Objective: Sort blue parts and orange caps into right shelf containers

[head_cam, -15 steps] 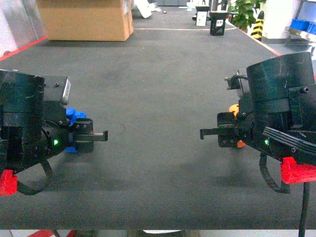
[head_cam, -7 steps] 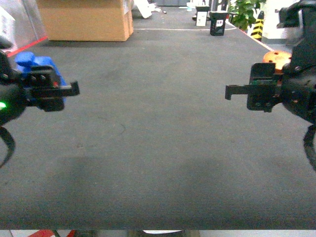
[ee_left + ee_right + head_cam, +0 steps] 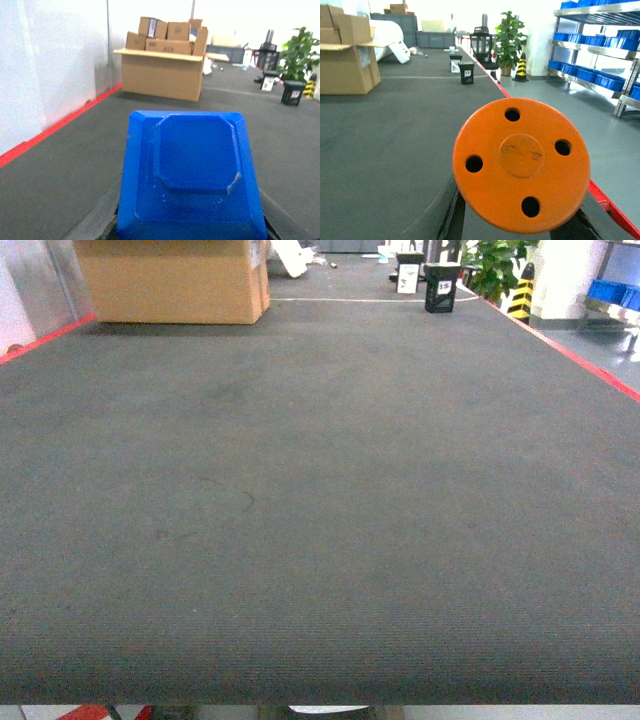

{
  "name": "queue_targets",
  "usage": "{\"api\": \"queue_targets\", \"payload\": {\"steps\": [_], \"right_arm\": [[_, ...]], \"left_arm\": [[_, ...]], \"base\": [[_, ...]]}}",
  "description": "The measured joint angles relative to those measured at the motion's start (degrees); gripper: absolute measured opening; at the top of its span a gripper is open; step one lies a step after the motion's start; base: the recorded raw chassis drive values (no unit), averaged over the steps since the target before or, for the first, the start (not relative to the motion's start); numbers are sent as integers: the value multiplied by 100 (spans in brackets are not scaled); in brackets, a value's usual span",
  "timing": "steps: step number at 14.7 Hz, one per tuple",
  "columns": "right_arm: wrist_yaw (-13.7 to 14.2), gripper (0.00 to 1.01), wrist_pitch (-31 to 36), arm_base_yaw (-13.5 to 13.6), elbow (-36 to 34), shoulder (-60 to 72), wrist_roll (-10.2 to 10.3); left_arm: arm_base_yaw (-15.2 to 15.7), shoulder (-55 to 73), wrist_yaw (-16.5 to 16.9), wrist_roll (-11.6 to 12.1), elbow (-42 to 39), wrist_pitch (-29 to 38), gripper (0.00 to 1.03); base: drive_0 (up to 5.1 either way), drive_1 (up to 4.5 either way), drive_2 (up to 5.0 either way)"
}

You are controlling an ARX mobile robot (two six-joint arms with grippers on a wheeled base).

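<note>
Whereas both grippers were seen over the mat half a second earlier, neither is seen in the head view now. Item: blue moulded plastic part [image 3: 192, 172], bevelled base with raised octagonal boss, chipped at one corner; held close before the left wrist camera, evidently grasped, though the jaws are hidden. Item: round orange plastic cap [image 3: 521, 164], four holes around a scuffed central disc; gripped from below by the right claw. Bright blue plastic shelf crates [image 3: 592, 75] are racked at right. Dark ribbed mat [image 3: 320, 500]; cardboard box [image 3: 170, 278].
</note>
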Motion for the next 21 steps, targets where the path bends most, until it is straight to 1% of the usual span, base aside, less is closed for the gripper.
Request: {"api": "queue_targets", "payload": {"steps": [1, 2, 3, 4, 6, 7, 8, 9, 10, 11, 13, 14, 15, 16, 17, 18, 19, 20, 21], "right_arm": [[225, 41, -83, 232, -70, -485, -52], [459, 41, -20, 439, -111, -765, -109], [752, 41, 52, 645, -90, -704, -144], [756, 41, -247, 697, -76, -623, -55], [756, 41, -243, 691, -83, -586, 15], [459, 41, -741, 601, -11, -728, 122], [-612, 41, -1543, 164, -107, -1180, 234], [-1084, 41, -1762, -157, -348, -1493, 293], [-1652, 41, -1814, -562, -704, -1838, 332], [-1945, 41, -1827, -776, -852, -2022, 334], [-2583, 40, -1928, -1412, -1252, -2518, 339], [-2796, 40, -1980, -1617, -1381, -2723, 341], [-2944, 40, -2020, -1773, -1467, -2841, 341], [-3191, 40, -2103, -2002, -1613, -3062, 350], [-3373, 40, -2168, -2197, -1720, -3263, 358], [-3757, 40, -2273, -2448, -1781, -3379, 363], [-4076, 40, -2323, -2911, -1847, -3517, 367], [-4052, 40, -2365, -3005, -1878, -3589, 382], [-4172, 40, -2428, -2959, -1919, -3703, 382]], "left_arm": [[-188, -354, -66, 87, 2, -48, 43], [-363, -424, -166, 136, 17, 13, 43], [-533, -315, -354, 173, 92, 31, 43], [-555, -249, -407, 219, 116, -2, 43], [-579, -258, -433, 238, 116, 4, 43], [-481, -369, -208, 199, 240, -610, 43], [-153, -787, 669, 81, 297, -1633, 43], [70, -1056, 997, 42, 103, -1928, 43], [313, -1287, 1300, -22, -243, -1934, 43], [457, -1419, 1484, -31, -426, -1941, 43], [831, -1867, 1858, -33, -822, -1947, 43], [955, -2035, 1974, -35, -942, -1974, 43], [1043, -2166, 2083, -35, -1038, -2015, 43], [1388, -2404, 2553, -35, -1198, -2144, 43], [1814, -2603, 2712, -48, -1318, -2223, 43], [1784, -2739, 2813, -48, -1368, -2264, 43], [1744, -2837, 2833, -50, -1410, -2332, 43], [1751, -2953, 2809, -50, -1473, -2396, 43], [1751, -3075, 2817, -50, -1521, -2487, 43]], "base": [[0, 0, 0], [0, 0, 0], [0, 0, 0], [0, 0, 0], [0, 0, 0], [0, 0, 0], [0, 0, 0], [0, 0, 0], [0, 0, 0], [0, 0, 0], [0, 0, 0], [0, 0, 0], [0, 0, 0], [0, 0, 0], [0, 0, 0], [0, 0, 0], [0, 0, 0], [0, 0, 0], [0, 0, 0]]}}
